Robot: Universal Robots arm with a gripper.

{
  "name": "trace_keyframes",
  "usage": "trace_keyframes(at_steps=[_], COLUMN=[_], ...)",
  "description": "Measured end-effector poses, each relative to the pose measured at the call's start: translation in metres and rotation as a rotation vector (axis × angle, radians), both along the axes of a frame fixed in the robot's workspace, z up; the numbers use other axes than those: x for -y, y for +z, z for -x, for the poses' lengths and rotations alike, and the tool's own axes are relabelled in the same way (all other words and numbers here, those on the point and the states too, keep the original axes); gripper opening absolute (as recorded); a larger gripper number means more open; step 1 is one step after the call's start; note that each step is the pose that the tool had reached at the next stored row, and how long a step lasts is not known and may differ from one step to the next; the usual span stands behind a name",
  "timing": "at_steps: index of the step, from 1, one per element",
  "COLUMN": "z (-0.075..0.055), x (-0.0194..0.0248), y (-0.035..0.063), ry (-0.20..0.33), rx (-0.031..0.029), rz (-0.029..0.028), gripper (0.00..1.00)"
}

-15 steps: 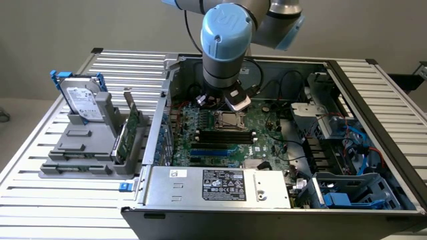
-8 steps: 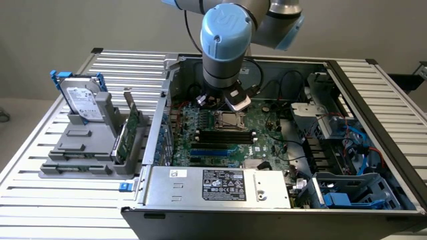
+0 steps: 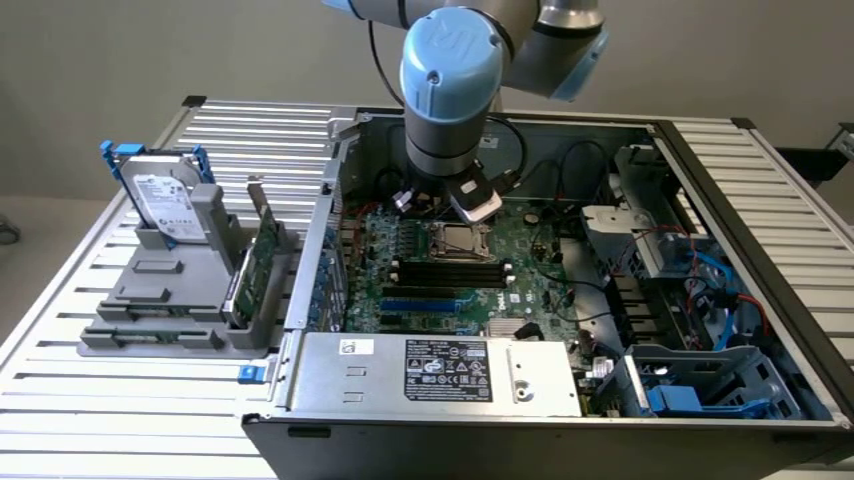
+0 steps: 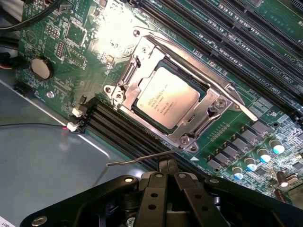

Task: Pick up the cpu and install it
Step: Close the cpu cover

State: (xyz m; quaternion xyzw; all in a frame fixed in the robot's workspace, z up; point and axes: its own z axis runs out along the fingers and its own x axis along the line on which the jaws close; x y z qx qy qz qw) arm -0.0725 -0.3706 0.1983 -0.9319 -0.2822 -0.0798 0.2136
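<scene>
Exterior high, wide; wrist close; both see socket (image 4: 127,78)

The cpu (image 4: 163,99) lid is a dull satin silver metal with faint dark print, and the socket frame (image 4: 144,49) around it is bright bare metal throwing a lot of glare. The motherboard (image 4: 71,42) is glossy green laminate, and the coin cell (image 4: 41,68) is polished metal. The gripper (image 4: 166,164) looks matt black. The case floor (image 4: 42,161) is smooth matt grey sheet metal. The arm's joint cap (image 3: 451,55) is smooth light-blue plastic, and the table (image 3: 267,130) is ribbed pale metal.
</scene>
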Motion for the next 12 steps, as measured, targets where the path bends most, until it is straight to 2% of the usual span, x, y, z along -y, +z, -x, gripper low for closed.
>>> trace_keyframes(at_steps=[12], z=[0.0006], x=[0.0000], y=[-0.0001], ry=[0.000], rx=[0.0054], rz=[0.0000], gripper=[0.11])
